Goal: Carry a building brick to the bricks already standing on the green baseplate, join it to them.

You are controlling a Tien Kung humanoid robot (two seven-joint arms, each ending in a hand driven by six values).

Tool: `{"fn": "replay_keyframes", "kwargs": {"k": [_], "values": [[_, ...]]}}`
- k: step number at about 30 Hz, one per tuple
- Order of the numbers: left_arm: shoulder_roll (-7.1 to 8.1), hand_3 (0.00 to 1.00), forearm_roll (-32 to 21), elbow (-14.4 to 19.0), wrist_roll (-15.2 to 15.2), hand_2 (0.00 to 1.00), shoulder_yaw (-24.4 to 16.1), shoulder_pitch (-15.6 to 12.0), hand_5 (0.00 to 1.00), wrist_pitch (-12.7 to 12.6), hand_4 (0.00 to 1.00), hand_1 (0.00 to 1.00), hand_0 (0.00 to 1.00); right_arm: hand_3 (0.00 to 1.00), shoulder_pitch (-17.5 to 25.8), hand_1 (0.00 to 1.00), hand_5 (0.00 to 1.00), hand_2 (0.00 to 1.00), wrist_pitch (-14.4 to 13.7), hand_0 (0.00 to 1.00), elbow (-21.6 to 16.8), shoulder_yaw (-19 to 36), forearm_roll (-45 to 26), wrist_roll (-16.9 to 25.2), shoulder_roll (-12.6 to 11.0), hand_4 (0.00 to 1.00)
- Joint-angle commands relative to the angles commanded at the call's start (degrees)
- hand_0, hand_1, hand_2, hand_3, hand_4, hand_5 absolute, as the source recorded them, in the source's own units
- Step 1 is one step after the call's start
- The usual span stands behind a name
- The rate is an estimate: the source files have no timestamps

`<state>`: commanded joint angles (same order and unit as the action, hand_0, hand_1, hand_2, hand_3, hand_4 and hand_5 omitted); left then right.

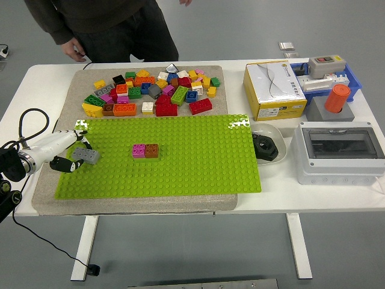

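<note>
Carry step: left hand [65,153] pinching grey plastic brick [86,156] at left edge of green studded baseplate [198,162]. Next: move right to pink-and-brown brick pair [145,150], align studs, press.

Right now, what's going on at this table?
The robot's left hand grips a grey brick at the left end of the green baseplate. The pink and brown bricks it should join stand further right, apart from it. Loose bricks lie piled beyond the plate. A person stands at the far side, touching nothing on the table. The right arm is out of view.
</note>
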<state>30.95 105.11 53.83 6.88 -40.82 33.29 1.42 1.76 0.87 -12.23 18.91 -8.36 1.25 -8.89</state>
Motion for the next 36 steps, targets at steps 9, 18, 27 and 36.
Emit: {"fn": "replay_keyframes", "kwargs": {"k": [9, 18, 27, 36], "values": [[-0.34, 0.488, -1.76, -0.42, 0.42, 0.998, -0.24, -0.25, 0.002, -0.06, 0.553, 0.998, 0.994, 0.844, -0.03, 0.649, 0.998, 0.772, -0.06, 0.657, -0.04, 0.01, 0.15, 0.0, -0.04, 0.811], [-0.62, 0.441, -4.49, 0.2, 0.06, 0.979, -2.03, -0.09, 0.002, 0.76, 0.666, 0.998, 0.971, 0.843, 0.0, 0.648, 0.998, 0.771, -0.04, 0.657, -0.01, -0.26, -0.04, -0.03, -0.11, 0.811], [-1.13, 0.432, -4.89, 0.26, -0.38, 0.97, -4.19, -0.73, 0.002, 0.96, 0.667, 0.998, 0.957, 0.845, 0.09, 0.648, 0.998, 0.77, 0.04, 0.657, 0.05, -0.74, -0.35, -0.09, -0.11, 0.811], [-2.49, 0.426, -2.94, 1.78, -2.71, 0.973, -7.31, -2.05, 0.002, 2.26, 0.735, 0.998, 0.944, 0.843, 0.29, 0.647, 0.998, 0.769, 0.18, 0.656, 0.16, -0.93, -0.38, -0.15, -0.09, 0.811]]}}
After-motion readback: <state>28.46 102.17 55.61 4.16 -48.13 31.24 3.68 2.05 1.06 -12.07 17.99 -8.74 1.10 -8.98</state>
